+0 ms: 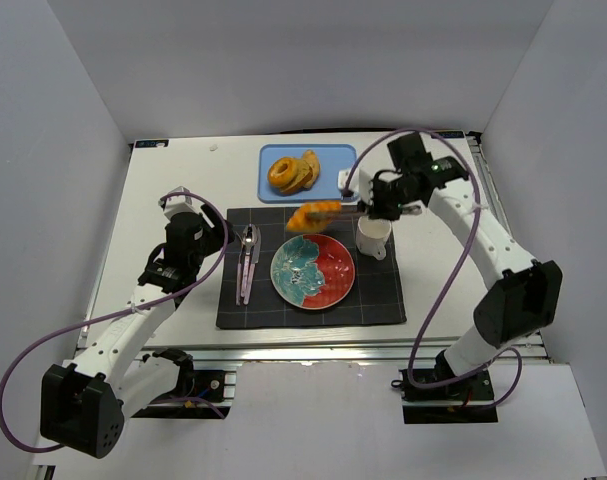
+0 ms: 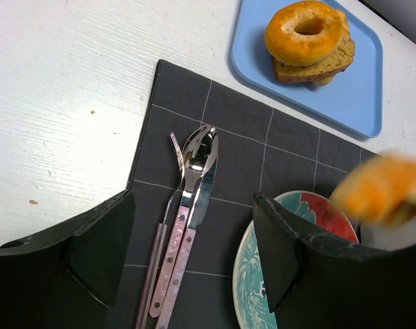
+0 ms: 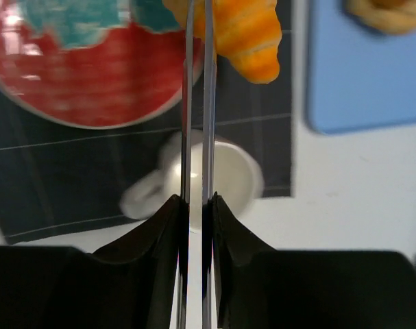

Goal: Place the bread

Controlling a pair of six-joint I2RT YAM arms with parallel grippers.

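So your right gripper (image 3: 196,205) is squeezed tight around a pair of thin metal tongs (image 3: 197,103), and the tongs are pinching the croissant (image 1: 313,213) at their far tips. The croissant is up in the air, not resting on anything. From the top camera it sits over the far edge of the red and teal plate (image 1: 333,275), between the plate and the blue tray (image 1: 273,190). The tray holds a bagel on a slice of bread (image 2: 307,38). A white mug (image 1: 373,237) stands just right of the plate on the dark placemat (image 1: 373,300), right under your tongs.

Your left gripper (image 2: 194,250) has its fingers wide apart with nothing in them. It hangs above the spoon, fork and knife (image 2: 190,185), which lie side by side on the left part of the placemat.
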